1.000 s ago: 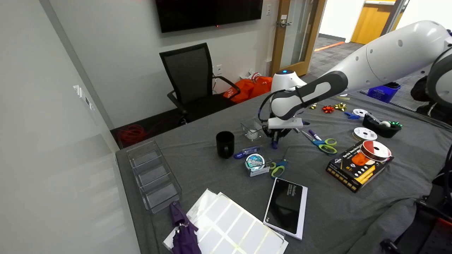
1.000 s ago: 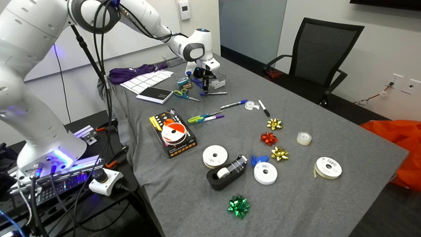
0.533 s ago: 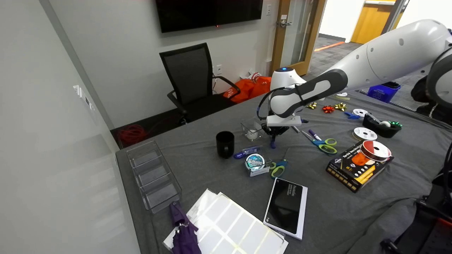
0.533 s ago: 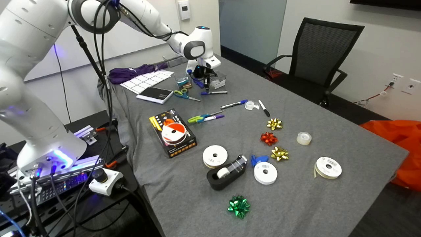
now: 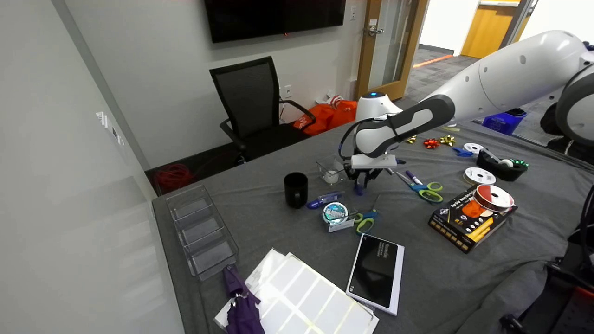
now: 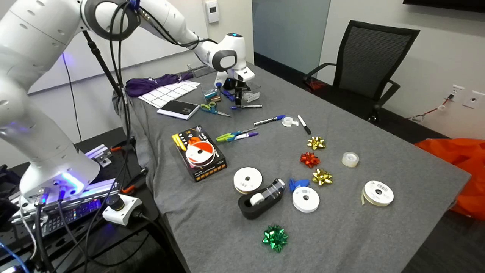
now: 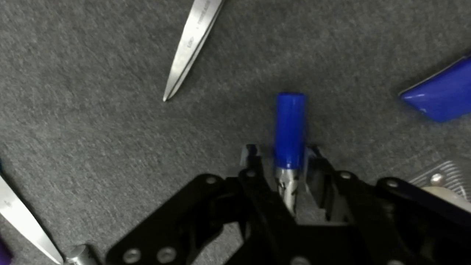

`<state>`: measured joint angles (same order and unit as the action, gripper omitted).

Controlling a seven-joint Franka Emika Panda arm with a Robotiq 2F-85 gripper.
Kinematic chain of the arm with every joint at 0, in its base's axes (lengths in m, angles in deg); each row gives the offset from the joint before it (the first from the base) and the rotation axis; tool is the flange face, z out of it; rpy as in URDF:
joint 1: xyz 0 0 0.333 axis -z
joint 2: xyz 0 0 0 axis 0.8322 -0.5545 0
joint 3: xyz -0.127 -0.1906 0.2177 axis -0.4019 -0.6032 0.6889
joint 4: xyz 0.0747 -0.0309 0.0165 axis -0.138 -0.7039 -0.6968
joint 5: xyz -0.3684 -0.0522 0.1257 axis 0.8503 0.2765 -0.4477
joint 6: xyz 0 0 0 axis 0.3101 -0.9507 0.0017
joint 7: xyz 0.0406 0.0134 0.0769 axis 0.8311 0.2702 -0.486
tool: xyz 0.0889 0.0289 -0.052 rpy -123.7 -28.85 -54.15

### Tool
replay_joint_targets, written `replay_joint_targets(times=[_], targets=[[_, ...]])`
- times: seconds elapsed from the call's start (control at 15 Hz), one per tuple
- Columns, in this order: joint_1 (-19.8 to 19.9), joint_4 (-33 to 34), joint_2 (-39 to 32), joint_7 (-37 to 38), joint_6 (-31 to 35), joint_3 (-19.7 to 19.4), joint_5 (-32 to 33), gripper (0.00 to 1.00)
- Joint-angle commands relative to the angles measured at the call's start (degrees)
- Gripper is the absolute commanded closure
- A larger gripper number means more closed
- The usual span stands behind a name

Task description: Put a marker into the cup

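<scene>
The small black cup (image 5: 295,189) stands upright on the grey table in an exterior view; in the wrist view it is out of sight. A silver marker with a blue cap (image 7: 290,129) lies on the table; it also shows in both exterior views (image 5: 358,190) (image 6: 252,106). My gripper (image 7: 281,151) points down with its fingers on either side of the marker near the cap's lower end. A gap shows between the left finger and the marker; the right finger is very close to it, and contact is unclear. The gripper shows in both exterior views (image 5: 363,181) (image 6: 238,102).
A blue stapler-like object (image 5: 325,199) lies beside the cup. A clear bin with a tape roll (image 5: 332,175) stands behind it. Scissors (image 5: 366,222) and a filled clear box (image 5: 338,218) are near. More markers (image 6: 269,120) (image 6: 304,125) (image 6: 246,135) lie further off.
My gripper rose slightly by half a second ago, then came back down over the marker. The marker has shifted very slightly at most. The cup has not moved.
</scene>
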<state>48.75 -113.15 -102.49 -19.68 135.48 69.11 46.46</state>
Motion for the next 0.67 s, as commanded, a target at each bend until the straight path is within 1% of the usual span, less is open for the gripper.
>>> replay_joint_targets(times=[0.0,0.07,0.13,0.2,0.33,0.6], targets=[[-0.1,1.9,-2.2,0.2,0.0,-0.5,-0.2,0.85],[-0.1,2.0,-2.4,0.2,0.0,-0.5,-0.2,0.86],[-0.1,2.4,-2.4,0.2,-0.1,-0.5,-0.2,0.94],[-0.1,2.5,-2.5,0.3,-0.2,-0.5,-0.2,0.99],[-0.1,2.6,-2.5,0.4,-0.3,-0.5,-0.2,0.95],[0.0,1.8,-1.2,0.0,-1.5,-0.7,0.1,0.95]])
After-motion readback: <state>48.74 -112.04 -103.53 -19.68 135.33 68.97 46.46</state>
